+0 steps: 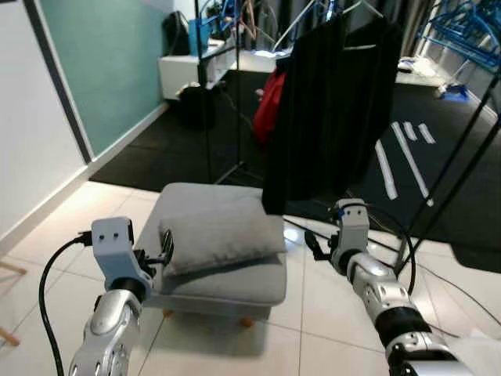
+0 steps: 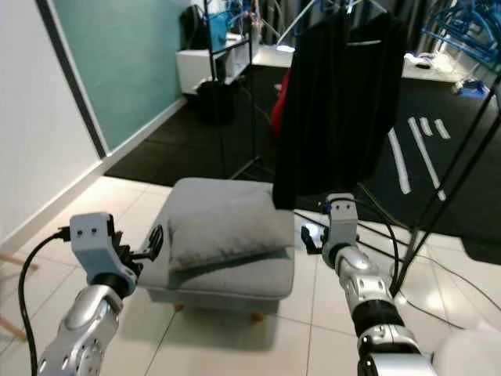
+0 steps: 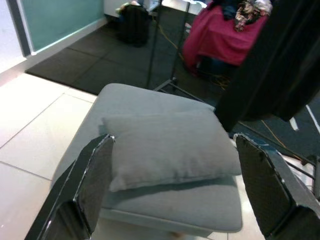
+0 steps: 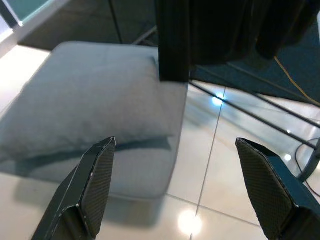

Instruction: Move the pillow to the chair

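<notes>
- Standing low on the tiled floor, the grey ottoman [image 1: 235, 282] is the landmark for everything else; a dark garment [image 1: 329, 102] hangs from a rack just behind it, with its hem brushing the ottoman's back right corner.
- Lying flat across the seat, the grey pillow [image 1: 223, 235] covers most of the cushion, so from how things sit the placing looks pending rather than done.
- Flanking the ottoman, both silver arms are raised at seat height, one at each side, which reads to me as the spread of a two-sided hold yet to be taken.
- At the ottoman's left edge, the left gripper [image 3: 175, 190] has its fingers spread wide and holds nothing; the pillow's near left corner lies just beyond its fingertips, not touching.
- Off the ottoman's right side, over bare tile, the right gripper [image 4: 180, 195] is likewise wide and empty, with the pillow's right edge near but apart.
</notes>
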Robot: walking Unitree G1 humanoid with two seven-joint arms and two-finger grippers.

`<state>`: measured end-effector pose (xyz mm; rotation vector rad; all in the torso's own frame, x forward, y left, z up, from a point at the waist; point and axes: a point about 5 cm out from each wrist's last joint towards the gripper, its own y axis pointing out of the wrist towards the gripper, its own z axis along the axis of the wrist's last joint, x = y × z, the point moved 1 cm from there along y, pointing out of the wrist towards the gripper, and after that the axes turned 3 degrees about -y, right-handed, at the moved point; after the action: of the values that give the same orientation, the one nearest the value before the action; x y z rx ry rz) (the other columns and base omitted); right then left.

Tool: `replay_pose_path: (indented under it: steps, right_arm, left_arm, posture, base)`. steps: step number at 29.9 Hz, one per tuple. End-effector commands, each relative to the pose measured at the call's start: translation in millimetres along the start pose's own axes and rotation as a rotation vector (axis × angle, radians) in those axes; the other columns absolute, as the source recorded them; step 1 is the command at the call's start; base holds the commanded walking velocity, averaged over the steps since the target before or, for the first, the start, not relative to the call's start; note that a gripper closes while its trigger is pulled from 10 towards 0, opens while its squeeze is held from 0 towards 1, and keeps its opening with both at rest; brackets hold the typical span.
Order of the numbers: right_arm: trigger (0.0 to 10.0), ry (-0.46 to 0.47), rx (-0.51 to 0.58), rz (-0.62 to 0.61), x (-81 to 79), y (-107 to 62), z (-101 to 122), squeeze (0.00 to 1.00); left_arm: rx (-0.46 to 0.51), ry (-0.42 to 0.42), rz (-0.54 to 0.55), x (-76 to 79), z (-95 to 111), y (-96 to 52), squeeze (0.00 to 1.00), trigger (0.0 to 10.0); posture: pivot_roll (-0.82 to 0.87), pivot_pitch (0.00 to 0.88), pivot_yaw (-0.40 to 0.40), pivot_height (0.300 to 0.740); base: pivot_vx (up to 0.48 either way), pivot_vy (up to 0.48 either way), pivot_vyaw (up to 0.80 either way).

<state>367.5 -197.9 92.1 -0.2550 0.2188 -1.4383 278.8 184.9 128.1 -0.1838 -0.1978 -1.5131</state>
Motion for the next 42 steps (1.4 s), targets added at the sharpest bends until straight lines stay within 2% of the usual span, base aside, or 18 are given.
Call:
replay_pose_path:
  steps: [1, 14, 18, 22, 30, 32, 33, 35, 42]
  right_arm:
    - [10.0, 0.017, 0.007, 0.024, -6.0, 1.1, 0, 0.00]
    - [10.0, 0.051, 0.025, 0.132, -18.1, 0.0, 2, 0.00]
    - [10.0, 0.070, -0.017, 0.166, -19.8, -0.3, -2, 0.00]
    - [10.0, 0.084, -0.085, 0.148, -16.5, 0.2, -9, 0.00]
    - [10.0, 0.132, -0.113, 0.100, -8.9, 0.1, -13, 0.00]
    - [10.0, 0.236, -0.109, 0.097, -6.2, 0.4, -12, 0.00]
    - [10.0, 0.236, -0.109, 0.097, -6.2, 0.4, -12, 0.00]
    - [10.0, 0.357, -0.099, 0.113, -5.5, 1.0, -8, 0.00]
    - [10.0, 0.477, -0.102, 0.131, -5.4, 2.8, -6, 0.00]
  left_arm:
    - [-0.008, 0.001, 0.011, -3.9, -1, -1.1, 0.00, 10.0]
    - [0.002, -0.001, 0.001, -1.8, 1, -2.0, 0.00, 10.0]
    - [0.001, -0.003, -0.006, -0.5, 1, -2.1, 0.00, 10.0]
    - [0.012, 0.006, -0.029, 5.7, 3, -1.2, 0.00, 10.0]
    - [0.005, -0.002, -0.016, 5.4, 0, -1.6, 0.00, 10.0]
    - [-0.001, -0.007, 0.009, 0.7, -2, -2.5, 0.00, 10.0]
    - [-0.001, -0.007, 0.009, 0.7, -2, -2.5, 0.00, 10.0]
    - [0.002, -0.001, 0.023, -3.2, -2, -3.3, 0.00, 10.0]
    - [0.028, 0.028, 0.029, -9.4, 6, -0.6, 0.00, 10.0]
  posture:
    - [-0.18, 0.000, -0.031, 0.740]
    - [-0.18, 0.000, -0.029, 0.740]
    - [-0.18, 0.000, -0.029, 0.740]
    - [-0.18, 0.000, -0.030, 0.730]
    - [-0.18, 0.000, -0.031, 0.715]
    - [-0.18, 0.000, -0.032, 0.705]
    - [-0.18, 0.000, -0.032, 0.705]
    - [-0.18, 0.000, -0.033, 0.695]
    - [-0.18, 0.000, -0.029, 0.680]
  base:
    - [0.330, 0.000, 0.00]
    - [0.374, 0.000, 0.00]
    - [0.307, 0.000, 0.00]
    - [0.000, 0.000, 0.00]
    - [0.000, 0.000, 0.00]
    - [0.000, 0.000, 0.00]
    - [0.000, 0.000, 0.00]
    - [0.000, 0.000, 0.00]
    - [0.000, 0.000, 0.00]
